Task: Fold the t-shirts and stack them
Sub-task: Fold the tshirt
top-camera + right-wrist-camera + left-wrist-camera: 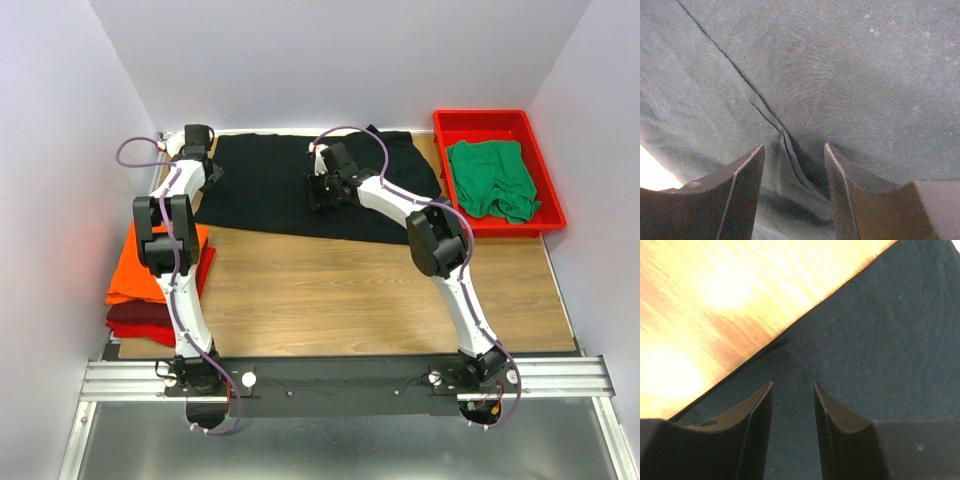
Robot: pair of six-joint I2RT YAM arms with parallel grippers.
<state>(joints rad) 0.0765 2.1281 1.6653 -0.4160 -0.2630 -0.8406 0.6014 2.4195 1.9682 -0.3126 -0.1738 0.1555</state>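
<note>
Orange t-shirt [150,265] lies folded on the dark red t-shirt [140,320], well behind the fingers of the left gripper [792,386], toward the arm bases. Under the left fingers the black t-shirt [265,190] spreads flat on the table [350,290]. The left gripper stands parted over its side hem, pinching nothing. The right gripper [794,146], also parted, straddles a raised crease. I judge the black shirt's fold is only starting; next, both must close on cloth and carry it over together. Off beyond the right fingers, the green t-shirt [490,178] lies crumpled in the red tray [480,118].
</note>
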